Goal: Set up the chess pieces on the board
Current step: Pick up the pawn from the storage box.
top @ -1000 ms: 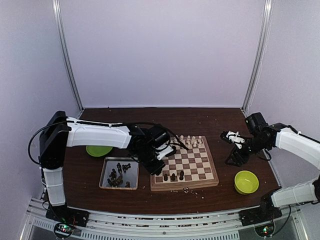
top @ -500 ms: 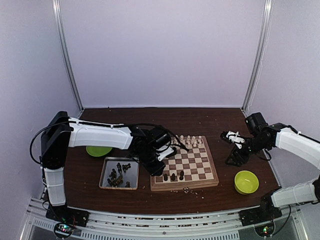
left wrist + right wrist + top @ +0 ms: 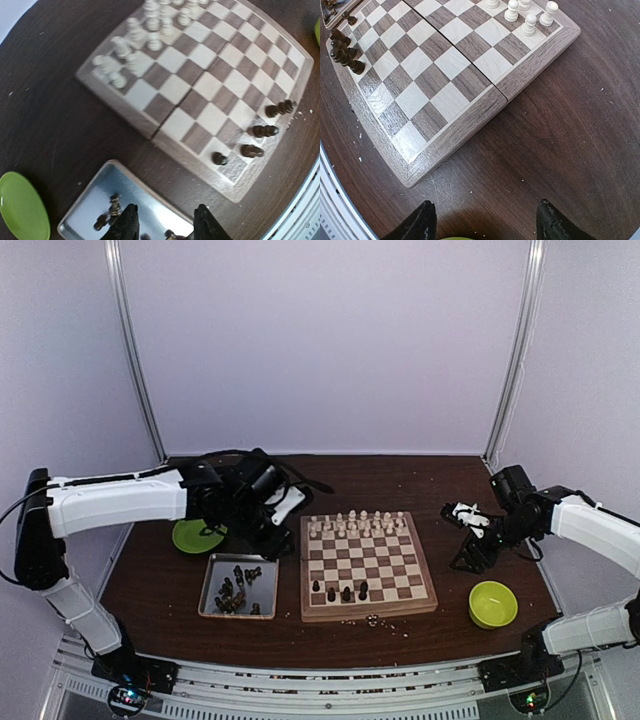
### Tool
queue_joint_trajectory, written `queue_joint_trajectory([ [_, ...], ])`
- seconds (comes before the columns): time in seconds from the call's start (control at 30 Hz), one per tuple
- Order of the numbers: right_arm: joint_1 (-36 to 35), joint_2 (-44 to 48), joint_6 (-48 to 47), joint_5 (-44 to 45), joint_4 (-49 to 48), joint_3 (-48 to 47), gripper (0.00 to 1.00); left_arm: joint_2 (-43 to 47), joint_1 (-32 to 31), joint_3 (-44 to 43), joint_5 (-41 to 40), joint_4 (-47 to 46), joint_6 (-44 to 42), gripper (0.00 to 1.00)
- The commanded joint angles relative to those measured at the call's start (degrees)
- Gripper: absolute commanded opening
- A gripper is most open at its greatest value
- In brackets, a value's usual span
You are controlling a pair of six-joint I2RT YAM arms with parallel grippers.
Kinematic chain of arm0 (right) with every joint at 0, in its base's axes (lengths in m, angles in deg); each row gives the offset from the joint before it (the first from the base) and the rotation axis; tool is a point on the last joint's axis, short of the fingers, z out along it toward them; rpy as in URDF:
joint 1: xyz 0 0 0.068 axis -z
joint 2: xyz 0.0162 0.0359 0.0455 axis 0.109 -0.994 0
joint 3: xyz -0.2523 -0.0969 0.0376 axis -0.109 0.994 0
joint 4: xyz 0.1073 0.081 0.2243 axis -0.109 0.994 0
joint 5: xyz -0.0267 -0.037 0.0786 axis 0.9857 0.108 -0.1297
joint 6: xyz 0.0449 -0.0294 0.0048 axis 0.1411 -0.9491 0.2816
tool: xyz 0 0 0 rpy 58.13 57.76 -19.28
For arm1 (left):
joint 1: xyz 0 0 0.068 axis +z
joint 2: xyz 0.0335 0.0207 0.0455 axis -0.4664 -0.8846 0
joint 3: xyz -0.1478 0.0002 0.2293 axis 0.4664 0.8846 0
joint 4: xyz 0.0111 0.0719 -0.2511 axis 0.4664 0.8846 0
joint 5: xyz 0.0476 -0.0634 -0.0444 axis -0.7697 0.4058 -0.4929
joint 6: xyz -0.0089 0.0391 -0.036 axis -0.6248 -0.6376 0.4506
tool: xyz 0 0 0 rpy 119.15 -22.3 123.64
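Left arm drawn back from the board (image 3: 380,555) toward the left edge of the counter (image 3: 440,480). A second ago the left tool (image 3: 272,538) was over the board's near-left squares; it now hangs above the metal tray (image 3: 207,590), fingers apart and holding nothing. Four dark chess pieces (image 3: 251,150) stand along the board's near edge, one more in view than before, the newly visible one closest to the near-left corner. Pale chessmen (image 3: 362,522) occupy the far ranks as earlier. The right tool (image 3: 482,222) is unchanged: wide open, empty, above bare counter beside the board's right edge. Step judged in hand: one placement finished, return to the tray for the next piece. More dark pieces lie jumbled there, several touching, so the next move calls for centring over one piece and closing without catching its neighbours.
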Motion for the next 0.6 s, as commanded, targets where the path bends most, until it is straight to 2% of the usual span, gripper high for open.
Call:
queue_joint_trajectory([
  [0.0, -0.4, 0.2, -0.2, 0.1, 0.3, -1.2, 0.68, 3.3, 6.4, 6.0, -3.3, -0.1, 1.2, 0.34],
  [0.13, -0.5, 0.0, -0.1, 0.1, 0.3, -1.2, 0.68, 3.3, 10.1, 9.2, -3.7, 1.3, 1.4, 0.27],
  [0.4, -0.5, -0.1, -0.1, 0.2, 0.3, -1.2, 0.69, 0.6, 10.7, 10.9, -6.0, 2.3, 1.9, 0.3],
  [0.57, -0.4, -0.1, -0.2, 0.4, 0.2, -1.0, 0.68, 3.5, 11.1, 11.6, -8.1, 4.0, 4.2, 0.31],
])
